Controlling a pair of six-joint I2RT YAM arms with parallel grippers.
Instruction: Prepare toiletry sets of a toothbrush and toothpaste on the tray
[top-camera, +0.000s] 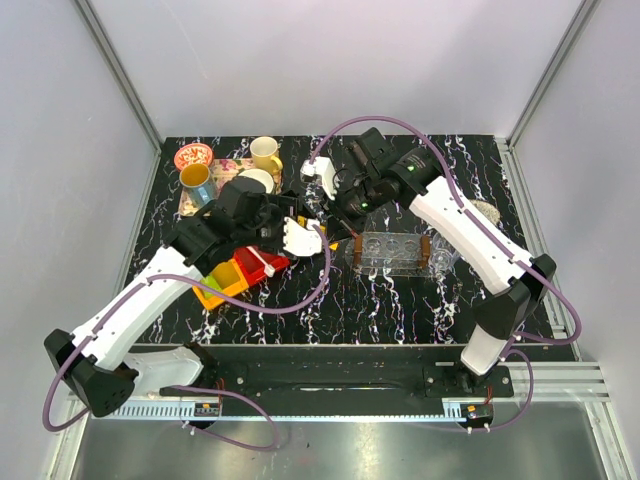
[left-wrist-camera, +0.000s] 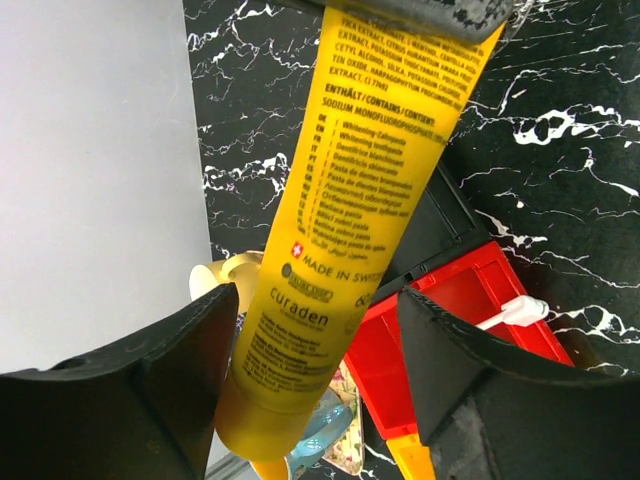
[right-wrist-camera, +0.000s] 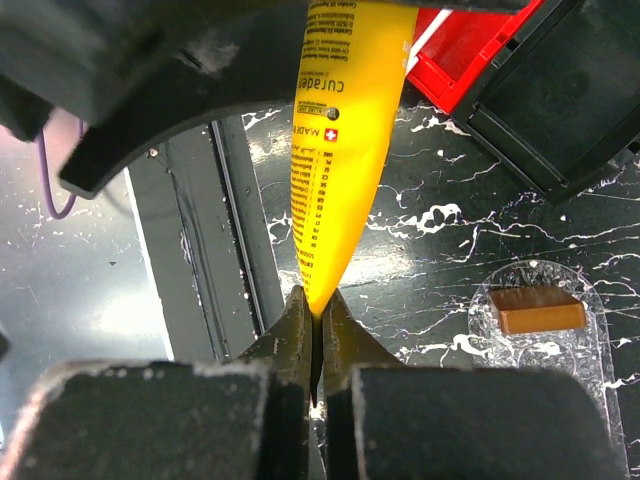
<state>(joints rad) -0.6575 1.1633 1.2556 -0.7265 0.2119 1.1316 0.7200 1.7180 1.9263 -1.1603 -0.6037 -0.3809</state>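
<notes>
The right gripper (right-wrist-camera: 315, 308) is pinched tight on the flat end of the yellow toothpaste tube (right-wrist-camera: 345, 150). The left gripper (left-wrist-camera: 318, 310) stands spread around the tube's cap end, with a gap beside one finger. The left arm (top-camera: 140, 305) and right arm (top-camera: 470, 232) both reach inward, meeting at the tube.

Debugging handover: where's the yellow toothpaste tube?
Wrist views: mid-air near the red bin, yellow toothpaste tube, flat end pinched in the right end effector, cap end inside the open left end effector.

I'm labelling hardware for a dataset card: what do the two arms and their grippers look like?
The left arm and right arm have white shells, black joints, looping purple cables. The left gripper and right gripper have black fingers.
</notes>
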